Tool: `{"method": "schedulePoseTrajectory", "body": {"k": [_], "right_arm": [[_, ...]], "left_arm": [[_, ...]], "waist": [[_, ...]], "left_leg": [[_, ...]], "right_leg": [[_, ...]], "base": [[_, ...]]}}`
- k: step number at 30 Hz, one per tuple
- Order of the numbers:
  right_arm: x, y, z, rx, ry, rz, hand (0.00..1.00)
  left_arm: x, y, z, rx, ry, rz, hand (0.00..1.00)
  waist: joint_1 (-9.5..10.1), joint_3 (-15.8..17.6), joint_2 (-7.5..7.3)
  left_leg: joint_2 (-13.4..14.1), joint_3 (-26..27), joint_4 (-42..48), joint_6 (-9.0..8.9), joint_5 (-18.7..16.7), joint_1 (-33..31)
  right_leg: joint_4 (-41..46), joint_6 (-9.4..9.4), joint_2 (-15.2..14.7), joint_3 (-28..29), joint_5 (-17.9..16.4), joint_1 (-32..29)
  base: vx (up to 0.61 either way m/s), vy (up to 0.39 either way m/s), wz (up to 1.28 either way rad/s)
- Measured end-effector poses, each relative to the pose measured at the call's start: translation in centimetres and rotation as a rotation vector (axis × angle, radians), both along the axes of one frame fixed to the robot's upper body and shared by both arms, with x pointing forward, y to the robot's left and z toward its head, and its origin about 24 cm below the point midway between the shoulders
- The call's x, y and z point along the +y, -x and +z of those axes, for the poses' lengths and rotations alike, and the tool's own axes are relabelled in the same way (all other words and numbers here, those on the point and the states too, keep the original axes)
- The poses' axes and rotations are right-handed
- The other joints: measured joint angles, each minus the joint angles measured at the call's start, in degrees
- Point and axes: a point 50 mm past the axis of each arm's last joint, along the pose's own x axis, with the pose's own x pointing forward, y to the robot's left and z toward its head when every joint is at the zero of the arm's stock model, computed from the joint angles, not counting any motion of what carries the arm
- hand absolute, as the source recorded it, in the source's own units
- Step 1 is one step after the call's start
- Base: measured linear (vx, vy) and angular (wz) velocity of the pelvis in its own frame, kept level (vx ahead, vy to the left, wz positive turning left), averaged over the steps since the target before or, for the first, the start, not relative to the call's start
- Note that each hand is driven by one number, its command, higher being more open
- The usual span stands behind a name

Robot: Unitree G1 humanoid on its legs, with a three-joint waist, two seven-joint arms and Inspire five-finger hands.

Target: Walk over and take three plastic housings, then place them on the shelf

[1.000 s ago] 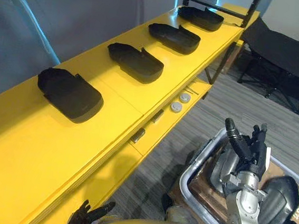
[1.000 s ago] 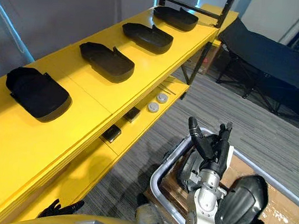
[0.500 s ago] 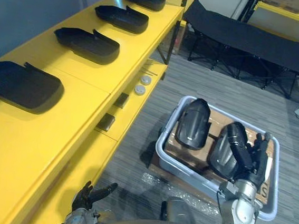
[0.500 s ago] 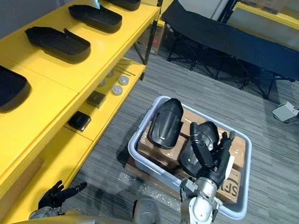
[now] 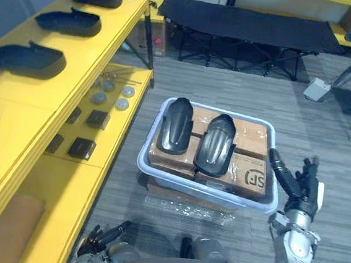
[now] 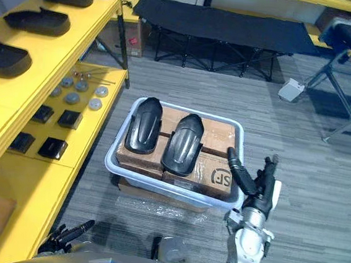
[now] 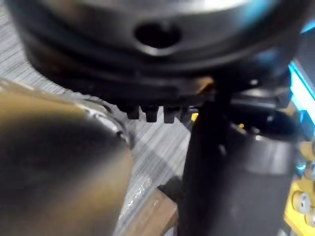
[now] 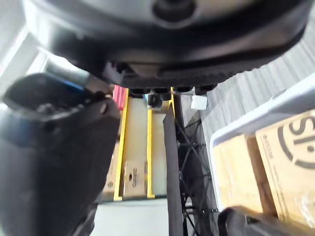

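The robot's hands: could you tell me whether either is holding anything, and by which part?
Nothing is held. The right hand is open beside the bin, the left hand open low by the shelf; both housings lie in the bin.

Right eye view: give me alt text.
Two black plastic housings lie side by side on cardboard boxes in a pale bin on the floor. The open right hand hovers beside it; a yellow shelf stands left.
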Motion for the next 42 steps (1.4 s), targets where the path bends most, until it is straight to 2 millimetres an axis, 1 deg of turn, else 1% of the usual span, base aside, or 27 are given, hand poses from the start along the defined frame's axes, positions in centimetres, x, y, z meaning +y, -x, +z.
{"method": "schedulePoseTrajectory", "body": {"k": [1, 2, 3, 4, 5, 6, 8, 9, 11, 14, 15, 16, 17, 18, 19, 20, 21, 22, 24, 26, 27, 29, 31, 34, 36, 39, 42], "right_arm": [[-0.3, 0.1, -0.1, 0.005, -0.015, -0.010, 1.00], [-0.5, 0.4, -0.6, 0.038, -0.032, -0.022, 1.00], [-0.6, 0.8, -1.4, 0.085, -0.046, -0.026, 1.00], [-0.6, 1.0, -1.7, 0.104, -0.051, -0.028, 1.00], [-0.7, 1.1, -2.2, 0.137, -0.057, -0.033, 1.00], [-0.7, 1.3, -2.8, 0.175, -0.070, -0.038, 1.00], [-0.5, 1.4, -3.8, 0.244, -0.078, -0.027, 1.00], [-0.2, 1.0, -4.3, 0.273, -0.078, -0.010, 1.00], [0.5, 0.0, -4.7, 0.285, -0.085, 0.020, 1.00], [1.1, -1.4, -4.5, 0.305, -0.019, 0.079, 1.00], [1.2, -2.0, -4.2, 0.307, 0.006, 0.099, 1.00], [1.2, -3.4, -3.6, 0.295, 0.047, 0.124, 1.00], [1.1, -4.1, -3.2, 0.290, 0.068, 0.126, 1.00], [0.7, -5.1, -2.5, 0.285, 0.108, 0.123, 1.00], [-0.1, -6.5, -1.4, 0.270, 0.142, 0.102, 1.00], [-0.6, -7.7, -0.5, 0.261, 0.161, 0.084, 1.00], [-1.1, -9.3, 0.9, 0.241, 0.181, 0.060, 1.00], [-1.4, -10.1, 1.7, 0.231, 0.193, 0.046, 1.00], [-2.4, -12.2, 3.9, 0.228, 0.220, -0.013, 1.00], [-2.8, -13.0, 4.9, 0.238, 0.226, -0.049, 1.00], [-2.7, -13.5, 5.3, 0.242, 0.221, -0.055, 1.00], [-2.7, -14.0, 5.9, 0.239, 0.199, -0.052, 1.00], [-2.9, -14.5, 6.6, 0.239, 0.177, -0.047, 1.00], [-3.1, -15.1, 7.0, 0.249, 0.140, -0.034, 1.00], [-3.5, -15.6, 7.6, 0.235, 0.070, -0.016, 1.00], [-3.6, -16.1, 7.7, 0.235, 0.018, -0.007, 1.00], [-4.0, -16.1, 7.2, 0.274, -0.008, -0.016, 1.00]], "left_arm": [[-0.2, 0.1, 0.0, -0.003, 0.004, 0.001, 1.00], [-0.6, 0.4, -0.1, -0.004, 0.009, -0.004, 1.00], [-0.6, 0.4, -0.1, -0.006, 0.011, -0.008, 1.00], [-0.7, 0.4, -0.1, -0.007, 0.013, -0.012, 1.00], [-0.9, 0.3, -0.1, -0.010, 0.019, -0.022, 1.00], [-0.9, -0.1, 0.0, -0.021, 0.020, -0.029, 1.00], [-0.8, -0.4, 0.1, -0.022, -0.001, -0.063, 1.00], [-0.8, -0.4, 0.1, -0.016, -0.021, -0.098, 1.00], [-0.8, -0.5, 0.2, -0.010, -0.039, -0.144, 1.00], [-0.5, -1.2, 0.5, -0.026, -0.075, -0.223, 1.00], [-0.5, -1.4, 0.6, -0.036, -0.079, -0.232, 1.00], [-0.3, -2.1, 1.0, -0.064, -0.092, -0.250, 1.00], [-0.2, -2.6, 1.2, -0.082, -0.097, -0.258, 1.00], [-0.1, -3.4, 1.6, -0.113, -0.106, -0.265, 1.00], [-0.1, -4.6, 2.0, -0.151, -0.112, -0.273, 1.00], [-0.2, -5.3, 2.3, -0.177, -0.117, -0.282, 1.00], [-0.3, -6.2, 2.7, -0.209, -0.123, -0.290, 1.00], [-0.3, -6.6, 2.9, -0.223, -0.125, -0.295, 1.00], [-0.6, -7.7, 3.5, -0.263, -0.125, -0.312, 1.00], [-0.6, -8.0, 3.8, -0.281, -0.132, -0.317, 1.00], [-0.4, -8.0, 3.8, -0.280, -0.136, -0.315, 1.00], [-0.2, -8.1, 3.9, -0.283, -0.141, -0.311, 1.00], [-0.1, -8.3, 4.1, -0.289, -0.147, -0.310, 1.00], [0.4, -8.3, 4.2, -0.292, -0.157, -0.304, 1.00], [0.6, -8.3, 4.2, -0.294, -0.154, -0.295, 1.00], [0.6, -8.3, 4.2, -0.293, -0.156, -0.296, 1.00], [0.6, -8.3, 4.3, -0.298, -0.150, -0.301, 1.00]], "waist": [[0.06, 0.1, 0.56], [0.11, 0.0, 1.23], [0.13, -0.1, 1.44], [0.13, -0.2, 1.61], [0.14, -0.4, 2.05], [0.28, -0.4, 2.11], [1.16, -0.2, 1.79], [1.51, -0.2, 1.81], [2.30, -0.2, 1.81], [2.63, 0.0, 1.52], [2.85, 0.1, 1.35], [2.97, 1.0, 0.97], [3.04, 1.6, 0.81], [3.34, 2.8, 0.55], [4.05, 4.3, 0.38], [4.41, 5.5, 0.24], [4.88, 7.2, 0.00], [5.26, 8.1, -0.09], [6.46, 10.2, -0.15], [7.51, 10.8, 0.03], [7.96, 11.0, -0.12], [8.48, 11.5, -0.23], [8.48, 12.2, -0.35], [8.67, 13.6, -1.06], [8.83, 15.0, -1.18], [8.92, 15.9, -1.15], [9.28, 16.0, -1.06]], "left_leg": [[-1.4, -0.3, -0.1, 0.01, 0.0, 0.0], [-3.5, -0.2, -1.0, 0.40, -0.3, 0.1], [-4.5, -0.5, -3.0, 0.41, -0.2, 0.4], [-4.8, -1.0, -4.5, 0.36, -0.2, 1.0], [-5.2, -1.5, -8.0, -0.02, -0.2, 2.3], [-5.7, -1.6, -9.8, -0.94, 0.0, 2.7], [-6.4, -1.7, -10.0, -1.17, 0.0, 3.2], [-6.7, -1.7, -10.1, -1.27, -0.1, 3.5], [-7.0, -1.6, -11.0, -1.30, -0.1, 4.2], [-7.6, -1.8, -10.9, -1.04, -0.3, 4.0], [-7.8, -1.8, -10.8, -0.79, -0.5, 3.8], [-8.6, -2.1, -10.2, -0.39, -0.7, 2.8], [-8.7, -2.4, -9.6, -0.11, -0.9, 2.0], [-8.7, -2.7, -8.6, 0.12, -1.2, 0.9], [-8.8, -3.3, -7.2, 0.55, -1.7, -1.1], [-9.0, -3.9, -6.1, 0.89, -2.2, -2.6], [-9.4, -4.7, -4.6, 1.41, -2.6, -4.5], [-9.6, -5.0, -3.8, 1.62, -2.8, -5.5], [-9.7, -5.8, -1.1, 2.10, -3.3, -8.7], [-9.9, -6.4, 0.4, 2.24, -3.7, -10.2], [-10.0, -6.6, 0.5, 2.26, -3.7, -10.3], [-10.0, -6.8, 1.0, 2.51, -3.9, -10.6], [-10.2, -7.5, 1.9, 2.69, -4.1, -11.6], [-10.4, -7.9, 2.4, 2.79, -4.2, -12.0], [-10.5, -7.9, 3.2, 3.20, -4.5, -12.1], [-10.6, -7.9, 4.0, 3.48, -4.8, -12.3], [-10.5, -8.2, 5.4, 3.65, -5.2, -13.8]], "right_leg": [[-0.4, 0.00, -0.3, 0.1, 0.0, 0.0], [-1.0, 0.00, -0.7, 0.1, 0.0, -0.1], [-1.1, 0.18, -1.2, -0.3, 0.1, -0.6], [-1.1, 0.45, -1.5, -0.7, 0.3, -0.9], [-1.0, 1.14, -1.7, -1.2, 0.8, -1.7], [-1.0, 1.72, -3.0, -2.5, 1.6, -1.8], [-2.0, 2.36, -3.7, -2.8, 3.2, -0.9], [-3.6, 2.18, -3.7, -2.6, 4.4, -0.1], [-6.0, 2.41, -3.6, -2.5, 5.9, 1.0], [-9.1, 3.00, -3.7, -2.4, 8.1, 2.6], [-10.0, 3.24, -3.8, -2.3, 8.8, 2.7], [-11.5, 3.49, -4.1, -2.3, 10.1, 2.7], [-12.1, 3.68, -4.2, -2.4, 10.6, 2.7], [-13.1, 3.80, -4.3, -2.5, 11.7, 2.5], [-14.9, 4.06, -4.3, -2.8, 13.2, 2.1], [-16.3, 4.18, -4.4, -3.1, 14.4, 2.0], [-18.2, 4.33, -4.5, -3.5, 16.1, 1.8], [-19.2, 4.27, -4.6, -3.7, 17.0, 1.7], [-21.7, 4.50, -4.7, -4.2, 19.2, 1.3], [-21.9, 4.48, -4.6, -4.8, 19.4, 1.0], [-21.9, 4.48, -4.7, -4.9, 19.5, 0.9], [-21.8, 4.48, -4.7, -4.9, 19.5, 1.0], [-21.7, 4.48, -4.8, -5.4, 19.5, 0.7], [-21.3, 4.48, -5.0, -5.4, 19.5, 0.5], [-20.7, 4.47, -5.1, -5.4, 19.5, 0.6], [-20.4, 4.47, -5.4, -5.4, 19.5, 0.5], [-19.7, 4.49, -5.4, -5.6, 19.4, -0.5]], "base": [[-0.09, 0.043, -0.63], [-0.05, 0.078, -0.43], [-0.03, 0.082, -0.30], [0.01, 0.091, -0.08], [0.02, 0.107, 0.10], [0.03, 0.124, 0.13], [0.04, 0.136, 0.10], [0.05, 0.132, -0.01], [0.04, 0.091, -0.12], [0.04, 0.089, -0.07], [-0.01, 0.095, -0.07], [-0.04, 0.098, -0.02], [-0.08, 0.091, 0.04], [-0.12, 0.065, 0.10], [-0.18, 0.078, 0.12], [-0.21, 0.084, 0.17], [-0.18, 0.090, 0.15], [-0.17, 0.082, 0.14], [-0.14, 0.055, 0.16], [-0.08, 0.034, 0.16], [-0.05, 0.023, 0.09], [-0.02, 0.007, 0.03], [-0.03, 0.017, 0.11], [-0.03, 0.020, 0.06], [-0.06, 0.035, 0.00], [-0.06, 0.039, 0.01], [-0.06, 0.033, 0.03]]}}
